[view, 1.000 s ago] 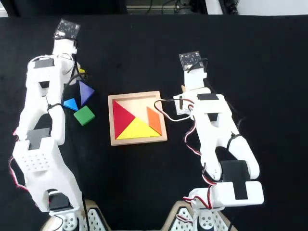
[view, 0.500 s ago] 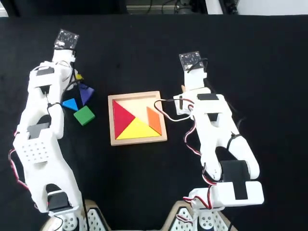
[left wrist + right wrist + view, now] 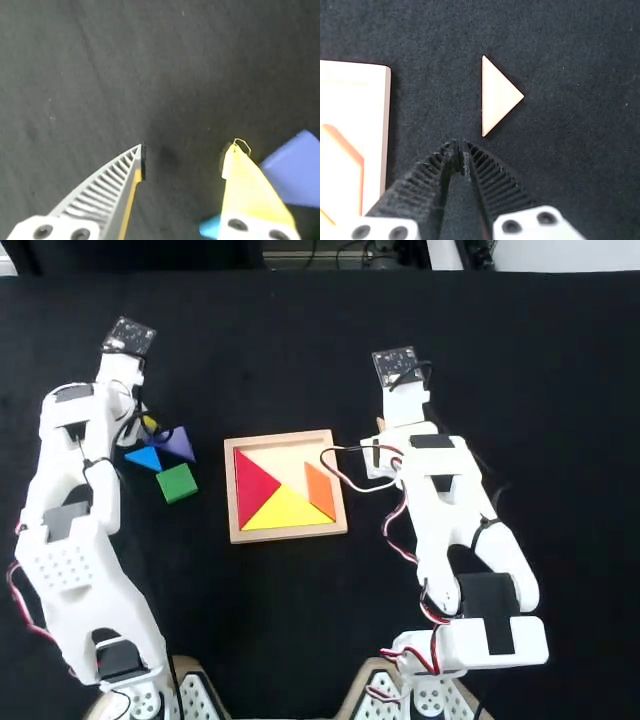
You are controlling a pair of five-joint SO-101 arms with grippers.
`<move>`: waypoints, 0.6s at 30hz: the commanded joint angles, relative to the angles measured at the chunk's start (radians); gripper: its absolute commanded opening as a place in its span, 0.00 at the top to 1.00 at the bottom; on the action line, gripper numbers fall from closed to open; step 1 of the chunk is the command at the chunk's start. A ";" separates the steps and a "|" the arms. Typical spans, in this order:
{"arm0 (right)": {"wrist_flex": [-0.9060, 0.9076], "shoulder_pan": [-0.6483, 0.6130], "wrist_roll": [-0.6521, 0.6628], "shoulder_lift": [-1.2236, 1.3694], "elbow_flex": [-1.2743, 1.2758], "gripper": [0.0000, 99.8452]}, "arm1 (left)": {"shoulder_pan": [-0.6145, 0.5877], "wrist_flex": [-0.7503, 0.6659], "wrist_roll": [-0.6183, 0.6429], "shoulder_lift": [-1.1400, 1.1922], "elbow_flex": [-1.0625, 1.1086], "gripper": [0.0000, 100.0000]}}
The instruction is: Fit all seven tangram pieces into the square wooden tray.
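Three pieces in the tray: we count a red triangle (image 3: 252, 482), a yellow triangle (image 3: 287, 511) and an orange parallelogram (image 3: 320, 490) lying flat in the square wooden tray (image 3: 286, 532); the far part of its floor is bare.
Three pieces loose by the left arm: a purple triangle (image 3: 181, 443), a blue triangle (image 3: 147, 457) and a green square (image 3: 177, 482) sit close together on the black bench (image 3: 520, 360), well apart from the tray.
Pale triangle (image 3: 497, 95): flat on the bench, near the tray's edge.
Left fingers (image 3: 110, 185): apart and empty above bare bench, with the purple triangle just beside the yellow one.
Right fingers (image 3: 490, 185): together, holding nothing, tips just short of the pale triangle.
Risk, left side: we judge that closing here would catch only air, or nudge the purple triangle into its neighbours.
Risk, right side: thin flat pieces may slide away instead of lifting.
Risk, tray: a piece dropped askew could ride up on the orange parallelogram.
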 commanded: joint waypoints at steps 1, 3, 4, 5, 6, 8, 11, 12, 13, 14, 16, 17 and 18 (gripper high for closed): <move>-0.011 0.009 0.011 -0.004 -0.033 0.99 | 0.045 0.015 -0.011 -0.123 0.130 0.73; -0.011 0.009 0.011 -0.004 -0.033 0.99 | 0.067 0.012 -0.012 -0.173 0.200 0.73; -0.011 0.009 0.011 -0.004 -0.033 0.99 | 0.077 0.003 -0.012 -0.199 0.232 0.73; -0.011 0.009 0.011 -0.004 -0.033 0.99 | 0.087 -0.020 -0.011 -0.224 0.266 0.73; -0.011 0.009 0.011 -0.004 -0.033 0.99 | 0.097 -0.052 -0.009 -0.247 0.302 0.73; -0.011 0.009 0.011 -0.004 -0.033 0.99 | 0.120 -0.132 -0.009 -0.285 0.371 0.73; -0.011 0.009 0.011 -0.004 -0.033 0.99 | 0.165 -0.227 0.017 -0.321 0.446 0.73; -0.011 0.009 0.011 -0.004 -0.033 0.99 | 0.176 -0.247 0.037 -0.325 0.456 0.73; -0.011 0.009 0.011 -0.004 -0.033 0.99 | 0.182 -0.261 0.051 -0.330 0.461 0.73; -0.011 0.009 0.011 -0.004 -0.033 0.99 | 0.183 -0.270 0.061 -0.331 0.456 0.73; -0.011 0.009 0.011 -0.004 -0.033 0.99 | 0.177 -0.270 0.084 -0.328 0.427 0.73; -0.011 0.009 0.011 -0.004 -0.033 0.99 | 0.176 -0.265 0.095 -0.327 0.407 0.73; -0.011 0.009 0.011 -0.004 -0.033 0.99 | 0.168 -0.264 0.104 -0.327 0.395 0.73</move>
